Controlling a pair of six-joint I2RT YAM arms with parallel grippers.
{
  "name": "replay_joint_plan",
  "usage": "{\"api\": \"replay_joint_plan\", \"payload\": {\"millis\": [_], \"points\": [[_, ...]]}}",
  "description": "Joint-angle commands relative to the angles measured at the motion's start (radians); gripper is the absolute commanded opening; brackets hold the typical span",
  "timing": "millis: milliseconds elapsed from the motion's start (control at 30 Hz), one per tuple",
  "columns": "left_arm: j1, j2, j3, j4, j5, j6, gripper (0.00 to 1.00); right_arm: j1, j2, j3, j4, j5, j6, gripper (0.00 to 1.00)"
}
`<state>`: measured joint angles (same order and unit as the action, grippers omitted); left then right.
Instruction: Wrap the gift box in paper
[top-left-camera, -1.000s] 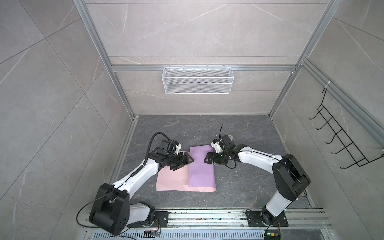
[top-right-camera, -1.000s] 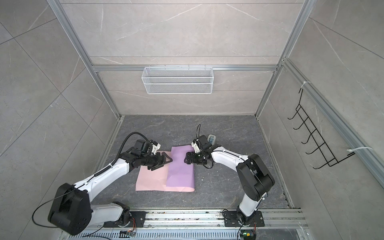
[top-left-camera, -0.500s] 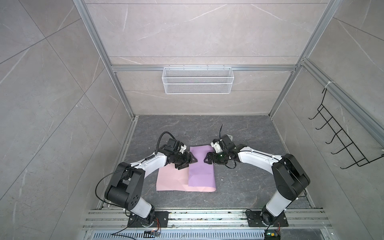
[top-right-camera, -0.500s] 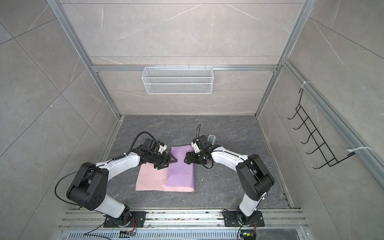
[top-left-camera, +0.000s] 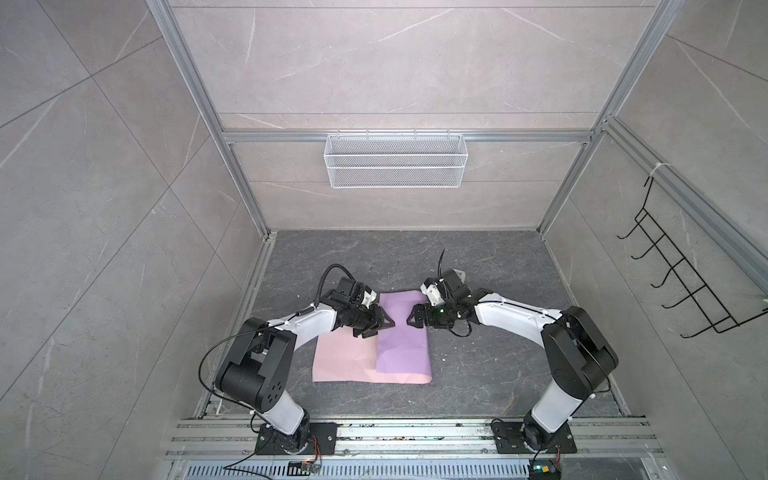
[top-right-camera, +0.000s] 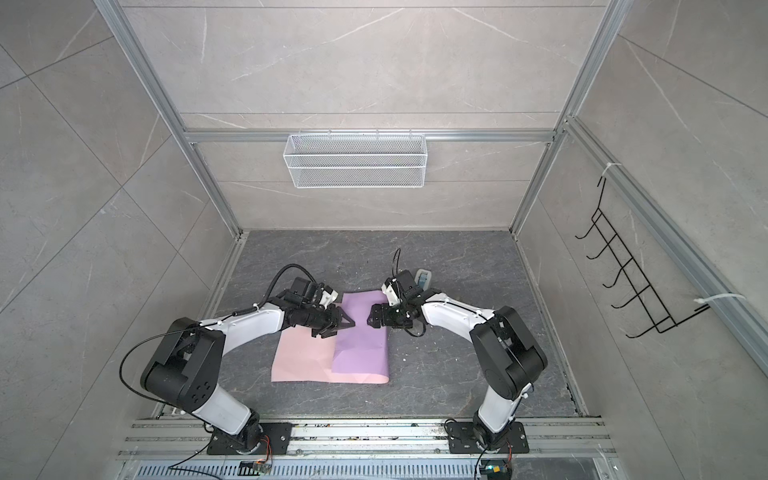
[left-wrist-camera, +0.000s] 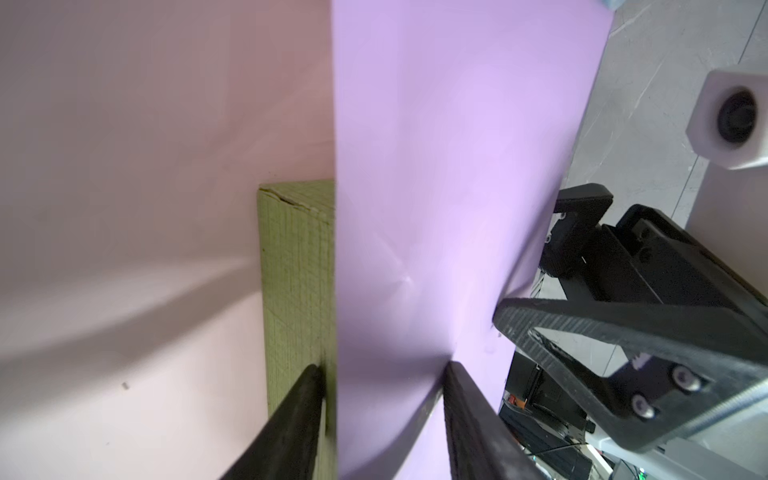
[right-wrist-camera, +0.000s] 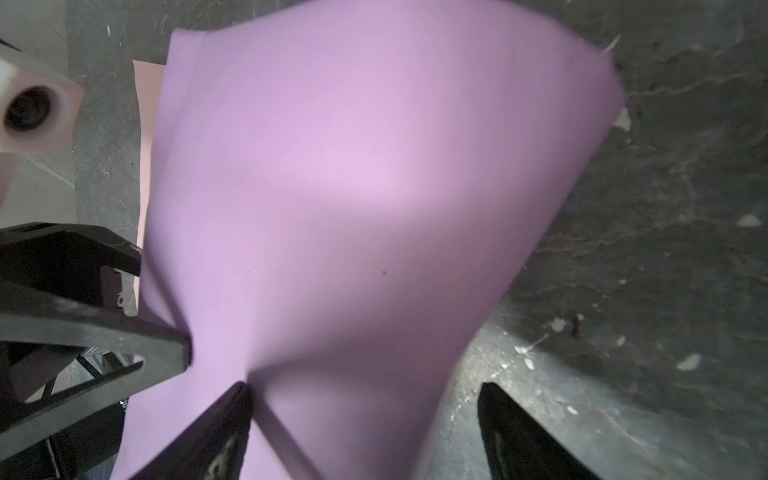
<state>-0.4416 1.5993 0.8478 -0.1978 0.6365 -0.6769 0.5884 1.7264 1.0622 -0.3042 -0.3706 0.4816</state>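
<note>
Table (top-left-camera: 478, 374): dark grey, marbled; carries everything below.

Arms: my left arm (top-left-camera: 307, 328) comes in from the near left and my right arm (top-left-camera: 511, 316) from the near right. Both wrists sit over the far end of the sheet, tips facing each other, apart.

Paper (top-left-camera: 345, 357): flat on the middle of the table. The left half shows pink. The right half is a lilac flap (top-left-camera: 403, 345) folded over from the right side.

Gift box (left-wrist-camera: 297, 266): under the flap, on the pink face. Only a strip of its olive-green textured top shows, left of the flap's free edge, in the left wrist view. It is hidden in both top views.

Left jaws: partly spread, pinching nothing that I can see. They straddle the flap's free edge, with one fingertip (left-wrist-camera: 309, 378) on the box's green strip and the other fingertip (left-wrist-camera: 457, 374) on the lilac.

Right jaws: spread wide, empty. One fingertip (right-wrist-camera: 239, 395) touches the flap, and the other fingertip (right-wrist-camera: 498, 399) hangs over bare table.
</note>
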Motion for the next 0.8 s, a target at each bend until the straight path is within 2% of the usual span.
{"api": "replay_joint_plan", "payload": {"millis": [0,233,400,600,767], "points": [[-0.013,0.007,-0.04,-0.014,-0.055,0.014,0.41,-0.001,0.022,0.027,-0.066,0.039,-0.015,0.87],[-0.013,0.009,-0.079,-0.031,-0.088,0.03,0.34,-0.023,-0.062,0.028,-0.115,0.029,-0.025,0.88],[-0.016,0.017,-0.101,-0.006,-0.092,0.01,0.3,-0.065,-0.106,-0.006,-0.116,-0.035,-0.017,0.88],[-0.036,0.008,-0.126,0.033,-0.108,-0.034,0.28,-0.065,-0.072,-0.017,-0.041,-0.135,0.03,0.8],[-0.068,0.002,-0.138,0.068,-0.12,-0.081,0.27,-0.062,-0.053,0.0,-0.049,-0.14,0.016,0.76]]}}
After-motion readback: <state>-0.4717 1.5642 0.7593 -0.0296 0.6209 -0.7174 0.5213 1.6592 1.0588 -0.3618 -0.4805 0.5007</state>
